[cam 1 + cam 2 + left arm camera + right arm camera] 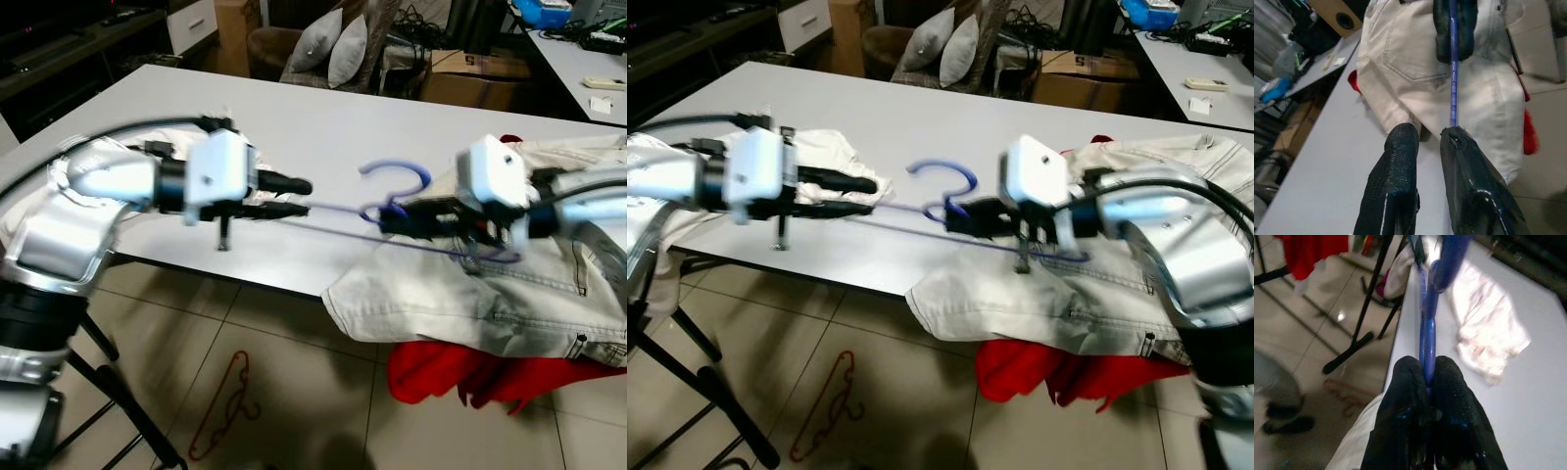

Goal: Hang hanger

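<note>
Both arms reach forward over the near edge of the white table (294,117) and turn inward toward each other, with a blue hanger (397,211) stretched between them.

The right arm bends at the elbow and comes in from the table's right end, its forearm lying above the pale denim garment (509,294) that spills over the table edge. The right hand (397,217) points toward the left arm, and its two black fingers (1415,421) are pressed together on the hanger just below the hook, pinching the blue wire between them. The hook curls upward just above this hand, over the table top.

The left arm comes in from the table's left end, forearm roughly level and wrist turned so that the left hand (294,196) points toward the right one. Its fingers (1396,186) stand slightly apart. The far tip of the hanger's thin blue arm meets the end of one finger in the left wrist view; whether it is gripped or only touching cannot be told.

The hanger thus hangs in the air just above the table's near edge, its long wire running from the left hand to the right.

A red cloth (470,377) hangs below the denim garment, under the table edge. A red hanger (220,406) lies on the tiled floor (294,392) below the table, and a second pale cloth (838,157) lies on the table behind the left hand.
</note>
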Tool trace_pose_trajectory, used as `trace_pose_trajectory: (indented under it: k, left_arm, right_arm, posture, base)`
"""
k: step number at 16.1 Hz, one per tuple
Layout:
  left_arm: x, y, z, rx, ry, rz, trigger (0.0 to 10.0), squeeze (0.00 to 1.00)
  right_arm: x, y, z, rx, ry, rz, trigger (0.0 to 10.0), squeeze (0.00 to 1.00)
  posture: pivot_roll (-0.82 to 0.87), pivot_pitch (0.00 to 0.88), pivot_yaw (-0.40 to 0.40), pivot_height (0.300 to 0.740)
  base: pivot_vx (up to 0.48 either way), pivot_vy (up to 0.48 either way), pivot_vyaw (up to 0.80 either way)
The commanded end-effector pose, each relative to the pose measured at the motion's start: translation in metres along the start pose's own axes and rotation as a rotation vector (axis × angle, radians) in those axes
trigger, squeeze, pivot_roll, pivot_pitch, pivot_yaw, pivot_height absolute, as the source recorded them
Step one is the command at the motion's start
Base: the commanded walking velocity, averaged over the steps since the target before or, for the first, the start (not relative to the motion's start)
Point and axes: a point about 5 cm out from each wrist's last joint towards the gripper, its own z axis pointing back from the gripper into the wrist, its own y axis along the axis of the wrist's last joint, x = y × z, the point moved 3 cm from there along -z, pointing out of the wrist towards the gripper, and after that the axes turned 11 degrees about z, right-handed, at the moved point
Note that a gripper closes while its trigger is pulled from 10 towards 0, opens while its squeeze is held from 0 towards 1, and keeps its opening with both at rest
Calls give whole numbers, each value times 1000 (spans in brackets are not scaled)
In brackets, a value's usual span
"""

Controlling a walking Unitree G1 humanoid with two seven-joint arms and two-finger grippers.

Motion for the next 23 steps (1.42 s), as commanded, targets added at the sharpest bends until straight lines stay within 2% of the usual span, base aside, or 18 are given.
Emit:
trace_pose_trajectory:
  k: [1,4,5,6,8,9,11,12,13,14,15,16,17,18,19,21,23]
  left_arm:
    - [-2,9,6,12,-23,-9,10000,0]
    - [2,9,15,17,-79,51,10000,0]
    - [-7,9,28,46,-28,102,10000,0]
    - [-21,10,46,93,74,157,10000,0]
    - [-35,11,65,143,200,200,10000,0]
    - [-47,8,81,173,356,223,10000,0]
    - [-55,-6,96,133,567,250,10000,0]
    - [-53,-14,93,110,623,245,10000,0]
    - [-41,-31,79,70,695,272,10000,0]
    - [-23,-46,62,68,742,332,10000,0]
    - [-16,-50,56,83,760,356,10000,0]
    - [-10,-59,51,91,824,408,10000,0]
    - [1,-68,40,89,867,426,10000,0]
    - [14,-76,26,97,897,475,10000,0]
    - [36,-88,7,68,930,517,10000,0]
    - [46,-88,2,60,977,572,10000,0]
    - [46,-89,3,36,1006,586,10000,0]
  right_arm:
    - [-2,5,4,7,10,20,0,0]
    - [-5,-2,11,-13,-29,-8,0,0]
    - [2,-9,19,-13,-157,-58,0,0]
    - [10,-14,27,-5,-301,-122,0,0]
    - [16,-20,36,-7,-419,-193,0,0]
    - [19,-19,43,17,-511,-258,0,0]
    - [20,-10,45,70,-617,-313,0,0]
    - [20,-5,44,100,-648,-320,3373,0]
    - [13,2,37,169,-708,-363,10000,0]
    - [0,7,24,225,-744,-428,10000,0]
    - [-7,9,19,238,-751,-454,10000,0]
    - [-17,9,10,237,-757,-470,10000,0]
    - [-27,6,1,220,-778,-498,10000,0]
    - [-36,2,-8,216,-810,-563,10000,0]
    - [-51,-8,-20,209,-885,-696,10000,0]
    - [-67,-15,-32,160,-890,-780,10000,0]
    - [-80,-21,-37,109,-864,-804,10000,0]
  posture:
    - [64,0,29,740]
    - [68,0,42,740]
    - [61,0,45,740]
    - [59,0,42,740]
    - [62,0,36,740]
    - [74,0,23,740]
    - [64,0,27,740]
    - [62,0,28,740]
    - [62,0,21,740]
    - [67,0,18,740]
    - [67,0,18,740]
    - [64,0,23,740]
    - [60,0,22,740]
    - [62,0,17,740]
    - [61,0,11,740]
    - [76,24,7,740]
    - [87,32,8,740]
  base:
    - [0,0,0]
    - [0,0,0]
    - [0,0,0]
    - [0,0,0]
    - [0,0,0]
    - [0,0,0]
    - [0,0,0]
    - [0,0,0]
    - [0,0,0]
    - [0,0,0]
    - [0,0,0]
    - [0,0,0]
    - [0,0,0]
    - [0,330,0]
    - [0,480,0]
    - [0,480,0]
    - [0,480,0]
